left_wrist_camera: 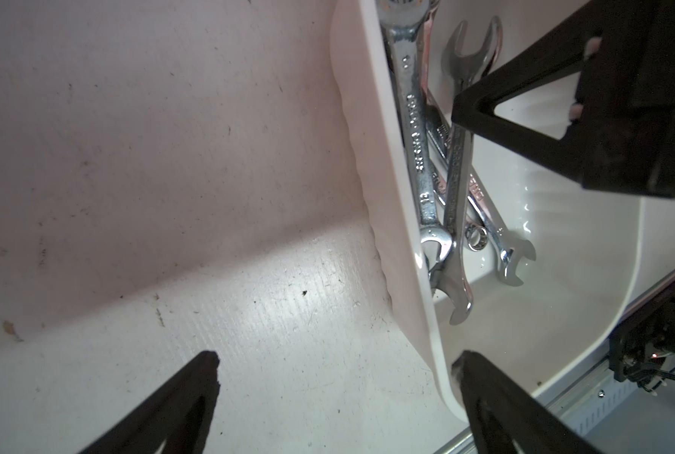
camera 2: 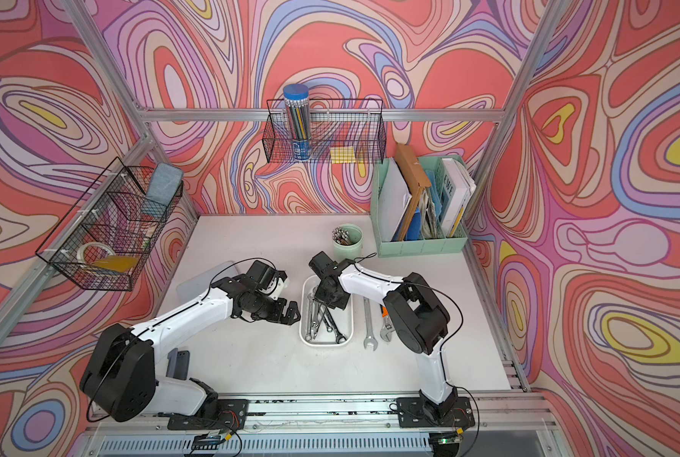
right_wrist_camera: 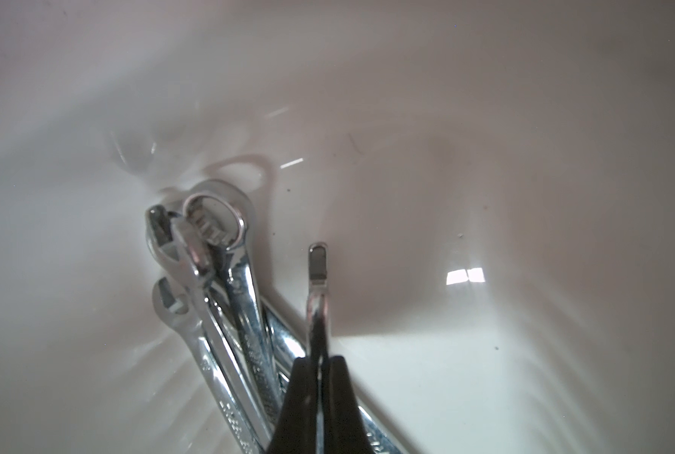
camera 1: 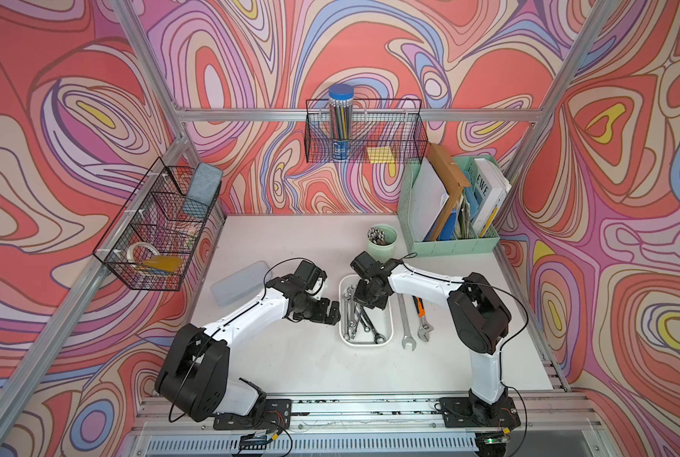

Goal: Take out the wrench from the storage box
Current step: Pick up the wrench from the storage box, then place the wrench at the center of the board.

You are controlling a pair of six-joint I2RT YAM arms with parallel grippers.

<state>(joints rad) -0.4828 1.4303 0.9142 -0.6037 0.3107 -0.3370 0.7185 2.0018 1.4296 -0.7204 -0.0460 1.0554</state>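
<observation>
Right wrist: end effector [right_wrist_camera: 319, 359] tight on wrench [right_wrist_camera: 317, 306]

Glossy, smooth white plastic storage box [left_wrist_camera: 387, 157]; shiny polished metal wrench [right_wrist_camera: 317, 314]; matt, scuffed table [left_wrist_camera: 170, 157].

Green organizer [camera 1: 457, 246], pen cup [camera 1: 381, 250], translucent case [camera 1: 235, 284]

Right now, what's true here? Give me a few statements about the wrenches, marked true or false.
1. The right gripper is shut on a wrench inside the storage box. True.
2. The left gripper grips a wrench too. False: it is open and empty, at the box's rim.
3. The box holds just that one wrench. False: other wrenches lie in it.
4. An open-end wrench and an adjustable wrench lie on the table, outside the box. True.
</observation>
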